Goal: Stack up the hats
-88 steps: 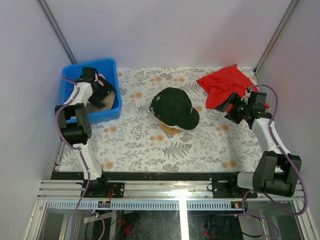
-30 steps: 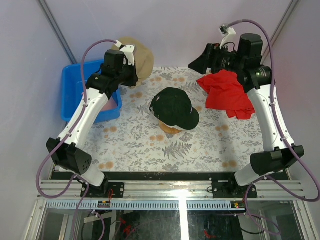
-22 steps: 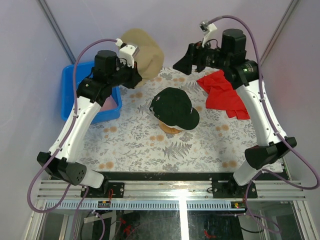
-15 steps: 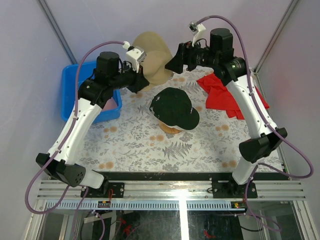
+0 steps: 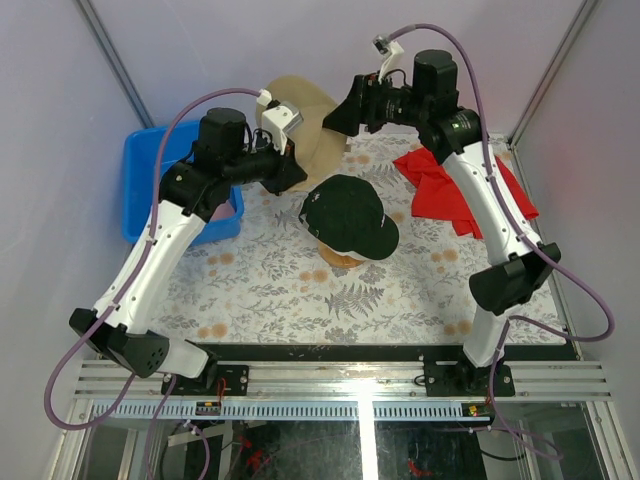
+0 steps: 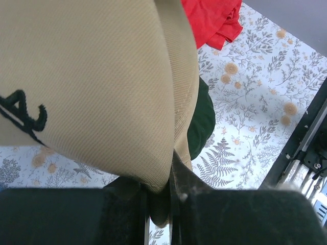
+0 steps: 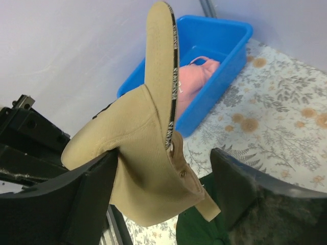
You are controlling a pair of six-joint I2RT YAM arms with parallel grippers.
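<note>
A tan hat [image 5: 312,128] hangs in the air above the back of the table, my left gripper [image 5: 288,168] shut on its lower edge [image 6: 158,199]. My right gripper [image 5: 336,117] faces it from the right, open. Its fingers [image 7: 89,201] straddle the tan hat's rear part [image 7: 148,168], with a wide gap on the right side. Below, a dark green hat [image 5: 350,215] sits on a wooden stand [image 5: 340,258] at the table's middle; it also shows in the left wrist view [image 6: 202,122]. A pink hat [image 7: 196,76] lies in the blue bin [image 7: 225,46].
The blue bin [image 5: 150,185] stands at the back left. A red cloth [image 5: 460,185] lies crumpled at the back right, under my right arm. The table carries a floral cover [image 5: 300,290]. Grey walls close in the back and both sides.
My left arm has carried the tan hat rightward from over the bin toward the centre. My right arm has swung left from above the red cloth to the hat.
</note>
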